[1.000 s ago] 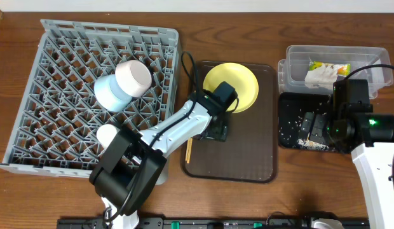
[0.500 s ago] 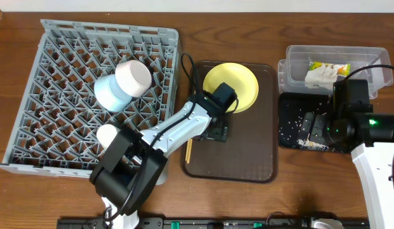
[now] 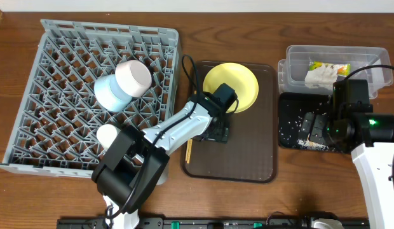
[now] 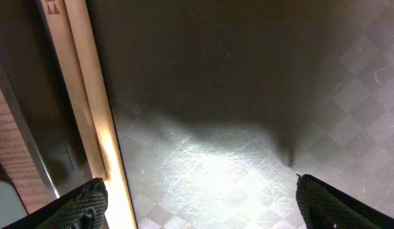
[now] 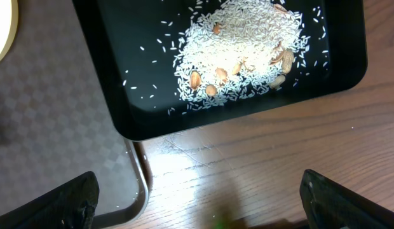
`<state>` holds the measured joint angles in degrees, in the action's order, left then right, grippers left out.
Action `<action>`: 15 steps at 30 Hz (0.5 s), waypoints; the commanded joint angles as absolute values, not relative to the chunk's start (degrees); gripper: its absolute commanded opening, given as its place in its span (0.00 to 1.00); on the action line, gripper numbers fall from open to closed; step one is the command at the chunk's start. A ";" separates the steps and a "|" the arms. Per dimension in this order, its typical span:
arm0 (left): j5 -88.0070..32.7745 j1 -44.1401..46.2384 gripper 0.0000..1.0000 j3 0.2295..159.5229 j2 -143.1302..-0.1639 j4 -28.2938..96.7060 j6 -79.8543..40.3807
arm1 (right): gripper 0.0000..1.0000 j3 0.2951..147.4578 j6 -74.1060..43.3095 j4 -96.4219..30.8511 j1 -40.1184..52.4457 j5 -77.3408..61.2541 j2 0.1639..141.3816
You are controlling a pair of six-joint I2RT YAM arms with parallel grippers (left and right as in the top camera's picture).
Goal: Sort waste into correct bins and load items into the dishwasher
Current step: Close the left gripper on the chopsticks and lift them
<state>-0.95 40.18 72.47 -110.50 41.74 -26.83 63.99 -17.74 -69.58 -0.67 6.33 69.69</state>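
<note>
While looking down on the tabletop (image 3: 298, 191), finds the left gripper (image 4: 203, 207) low over the brown serving tray (image 3: 248, 152) at the middle, fingers (image 4: 82, 203) spread wide and pinching nothing. Places the wooden chopsticks (image 4: 89, 95) just beside it along the tray's left rim, mostly hidden from above by the left arm (image 3: 171, 130). Puts the yellow-green plate (image 3: 241, 79) at the tray's far end, one part covered by that arm. Sets the right gripper (image 5: 200, 200) by the black tray (image 3: 289, 121) near the right edge, likewise spread and empty. Shows rice crumbs (image 5: 235, 51) with tan nut-like bits heaped inside. Locates the clear tub (image 3: 368, 54) at the far right corner, holding the printed wrapper (image 3: 330, 65) and white tissue (image 3: 319, 77). Fills the left side with the grey dish rack (image 3: 51, 27), carrying a light blue bowl (image 3: 107, 95), a white bowl (image 3: 135, 76) against it, and a small white cup (image 3: 108, 135) partly cut off by the arm.
</note>
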 commanded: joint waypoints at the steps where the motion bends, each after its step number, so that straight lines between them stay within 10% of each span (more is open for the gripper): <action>1: -0.84 39.94 0.95 71.68 -111.35 41.71 -27.14 | 0.99 64.84 -17.56 -69.73 -1.54 7.03 69.54; 15: -1.08 39.94 0.88 68.34 -111.35 39.51 -27.16 | 0.99 64.84 -17.56 -69.91 -1.54 7.03 69.54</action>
<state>-1.52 40.18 69.49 -110.50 39.31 -27.11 63.99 -17.74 -69.71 -0.67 6.33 69.69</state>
